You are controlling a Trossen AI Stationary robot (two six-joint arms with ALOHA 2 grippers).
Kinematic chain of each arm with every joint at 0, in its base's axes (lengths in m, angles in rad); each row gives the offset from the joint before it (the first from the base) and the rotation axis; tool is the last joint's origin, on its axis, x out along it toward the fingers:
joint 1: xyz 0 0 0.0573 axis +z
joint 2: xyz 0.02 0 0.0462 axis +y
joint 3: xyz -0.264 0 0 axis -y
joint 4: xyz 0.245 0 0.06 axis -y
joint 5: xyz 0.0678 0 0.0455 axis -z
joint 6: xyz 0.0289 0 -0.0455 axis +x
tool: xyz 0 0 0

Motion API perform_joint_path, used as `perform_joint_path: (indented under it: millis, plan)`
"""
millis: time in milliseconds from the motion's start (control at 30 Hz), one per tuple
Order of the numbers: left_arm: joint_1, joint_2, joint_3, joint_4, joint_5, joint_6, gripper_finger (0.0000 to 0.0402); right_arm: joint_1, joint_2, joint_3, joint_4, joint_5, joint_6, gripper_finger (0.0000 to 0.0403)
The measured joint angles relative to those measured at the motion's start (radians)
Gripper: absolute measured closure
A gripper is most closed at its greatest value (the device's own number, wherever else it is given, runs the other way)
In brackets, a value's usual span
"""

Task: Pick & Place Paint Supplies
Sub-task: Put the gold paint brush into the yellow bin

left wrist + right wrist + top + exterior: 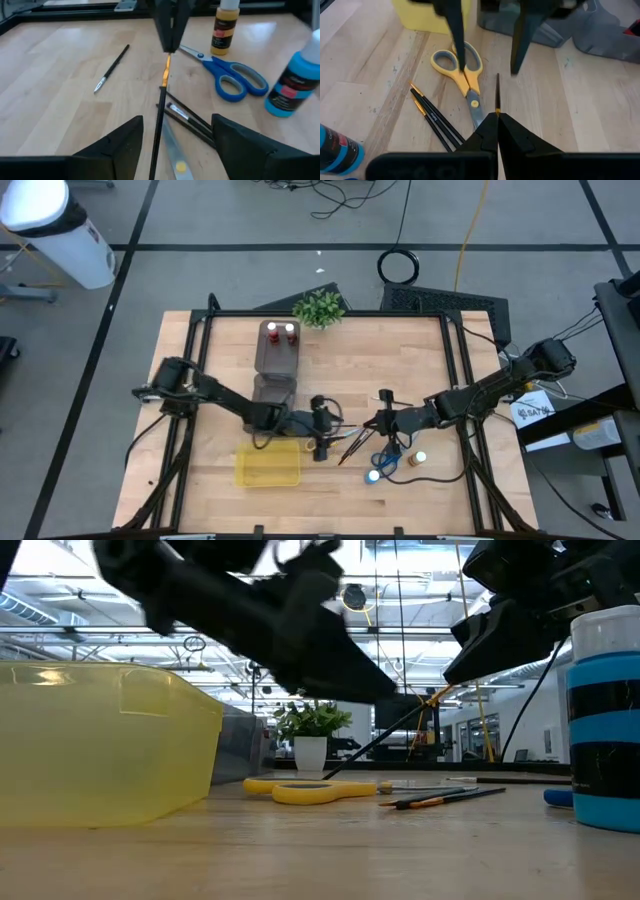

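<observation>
My right gripper (pixel 497 116) is shut on a thin dark brush (pixel 159 112) with an orange ferrule, near the table's middle (pixel 372 424). My left gripper (pixel 175 125) is open and faces it (pixel 328 430). Its fingers stand on either side of the brush's free end and touch nothing. Yellow-handled scissors (pixel 464 70) and several more brushes (pixel 432 117) lie flat on the table below. Blue-handled scissors (pixel 235 77), a blue paint bottle (pixel 295 80) and an ochre bottle (pixel 225 30) are beside them. My right gripper pinches the brush at its ferrule end (pixel 166 60) between its two shut fingertips. The brush runs on forward in line with the fingers, toward my left gripper. In the low view the brush (pixel 385 735) slants down from the gripper; whether its lower end touches the table, I cannot tell.
A yellow tray (pixel 268 465) stands near the front left. A dark grey organiser (pixel 278 365) with two white-capped red bottles (pixel 280 330) stands behind my left gripper. A small potted plant (pixel 318 308) is at the far edge. One loose brush (pixel 112 67) lies apart.
</observation>
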Motion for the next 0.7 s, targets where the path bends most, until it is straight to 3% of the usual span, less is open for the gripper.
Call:
perform_joint_path:
  millis: [233, 333, 433, 600, 700]
  plan:
    - [0.028, 0.109, 0.145, -0.12, 0.001, 0.071, 0.0151, 0.0, 0.0, 0.0, 0.003, 0.0, -0.001, 0.0403]
    - [0.036, 0.115, 0.192, -0.237, 0.0, 0.067, 0.0172, 0.0, 0.0, 0.0, 0.002, 0.0, -0.002, 0.0403]
    - [0.042, 0.11, 0.23, -0.351, 0.001, 0.046, 0.0227, 0.0, 0.0, 0.0, -0.001, 0.0, -0.003, 0.0403]
    - [0.049, 0.093, 0.27, -0.46, 0.024, 0.021, 0.0372, 0.0, 0.0, 0.0, 0.009, 0.025, -0.009, 0.0403]
    - [0.047, 0.072, 0.309, -0.551, 0.034, 0.031, 0.038, 0.0, -0.011, 0.0, 0.028, 0.075, -0.014, 0.0403]
